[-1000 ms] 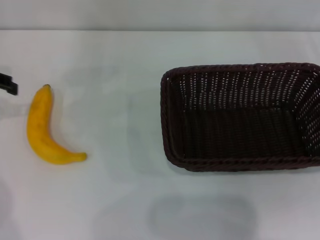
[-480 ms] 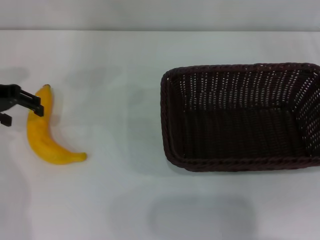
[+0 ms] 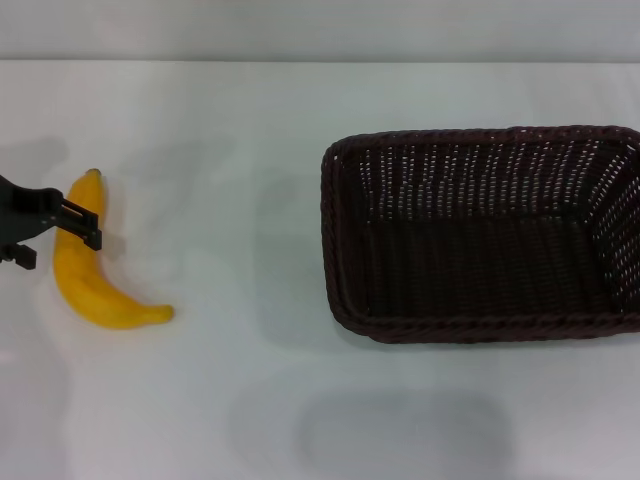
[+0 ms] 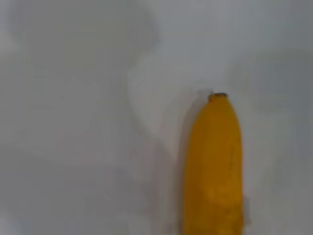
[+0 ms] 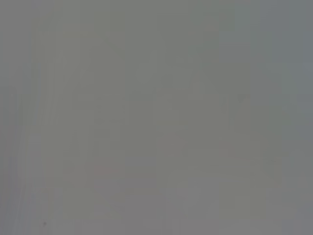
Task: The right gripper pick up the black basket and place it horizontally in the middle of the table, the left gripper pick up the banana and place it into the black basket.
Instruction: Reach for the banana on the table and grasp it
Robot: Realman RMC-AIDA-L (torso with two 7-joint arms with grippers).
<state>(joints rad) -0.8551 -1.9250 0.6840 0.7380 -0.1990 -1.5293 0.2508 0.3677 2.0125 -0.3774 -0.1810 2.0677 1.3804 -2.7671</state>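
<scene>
Here, left claw (image 3: 52, 232) at the far left edge of the head view, black and only partly in frame. Spread open: one finger (image 3: 82, 224) crossing the upper part of the banana (image 3: 88, 262), the other finger down at the frame's edge, on the banana's outer side. Nothing clamped between them. Hard to tell whether the upper finger touches the peel or merely hangs above it.

Banana flat on the white surface (image 3: 220, 130), on the robot's left, dark stem tip pointing away from the robot, body curving down and then toward the centre. Seen too in the left wrist view, banana (image 4: 213, 166) lying against the pale surface (image 4: 73, 122), dark tip showing at its end, soft shadows beside it.

Black basket (image 3: 482, 330) upright on the surface to the robot's right, long side running across the view, its right end cut by the frame. Well apart from the banana, with bare surface between. Inside, only dark weave.

Right claw nowhere in sight; right wrist view just a flat grey field.
</scene>
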